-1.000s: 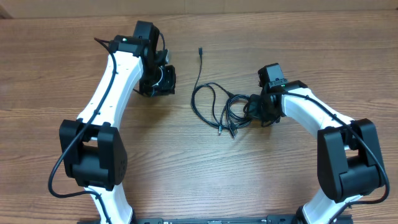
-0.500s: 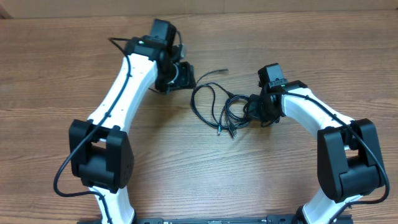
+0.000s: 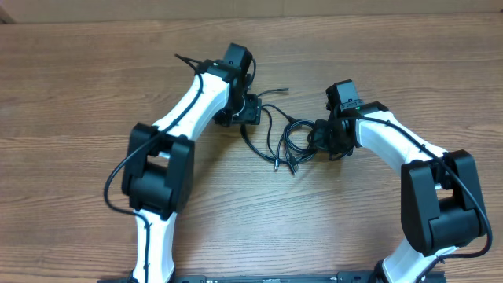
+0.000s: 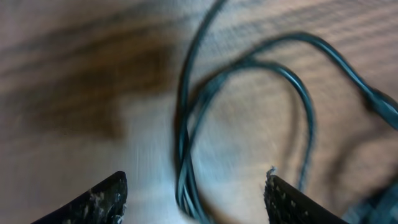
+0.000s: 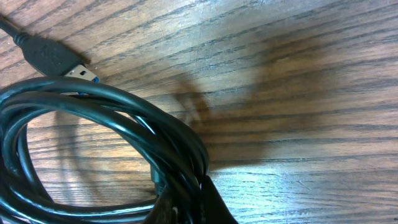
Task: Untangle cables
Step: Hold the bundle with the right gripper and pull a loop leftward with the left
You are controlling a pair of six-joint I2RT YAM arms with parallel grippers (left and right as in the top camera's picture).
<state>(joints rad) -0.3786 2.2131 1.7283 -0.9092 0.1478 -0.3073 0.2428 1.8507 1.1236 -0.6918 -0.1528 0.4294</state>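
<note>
The cables (image 3: pixel 277 140) lie as thin black loops on the wooden table between my two arms. One plug end (image 3: pixel 283 90) points to the back right. My left gripper (image 3: pixel 251 112) is at the left edge of the loops. In the left wrist view it (image 4: pixel 196 202) is open, with blurred cable strands (image 4: pixel 185 168) running between its fingers. My right gripper (image 3: pixel 324 140) is at the right side of the tangle. In the right wrist view it (image 5: pixel 199 202) is shut on a coiled bundle of cable (image 5: pixel 155 134). A USB plug (image 5: pixel 59 59) lies beside the coil.
The wooden table (image 3: pixel 78 94) stretches out on all sides of the tangle. Several loose plug ends (image 3: pixel 284 167) lie at the front of the tangle. The thick black arm wires run along both white arms.
My left arm has swung right, from well left of the cables to their left edge. One loose cable end has shifted from the back to the right. The right arm has not moved.
</note>
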